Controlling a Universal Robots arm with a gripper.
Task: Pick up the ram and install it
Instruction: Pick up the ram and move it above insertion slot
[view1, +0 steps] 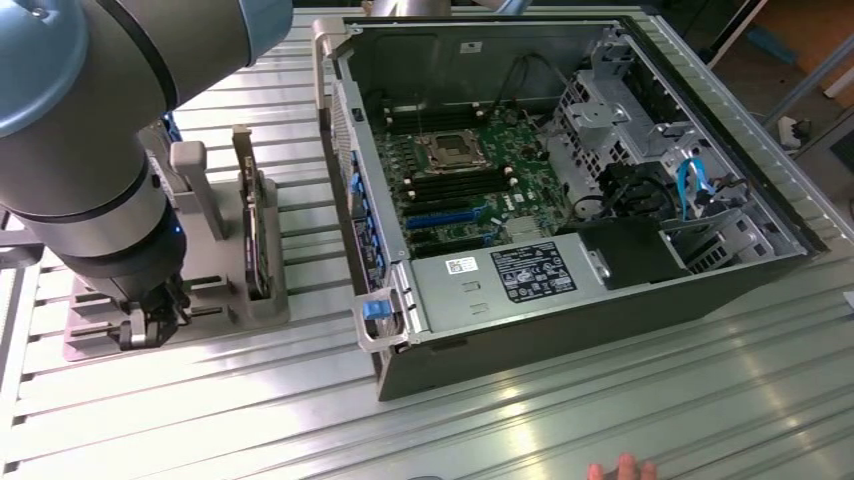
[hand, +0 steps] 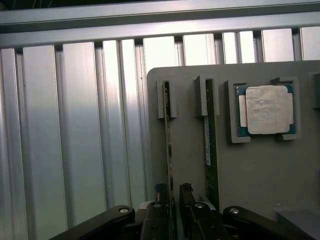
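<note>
While the ram is standing on edge in a slot of the grey holder on the tabletop, the hand is straddling it, open, with 1 finger on each side. 1 more stick and the processor are sitting beside it.

The exterior view looks down across the table from high up; the wrist view hangs close, facing straight down. Both catch the grey holder.
</note>
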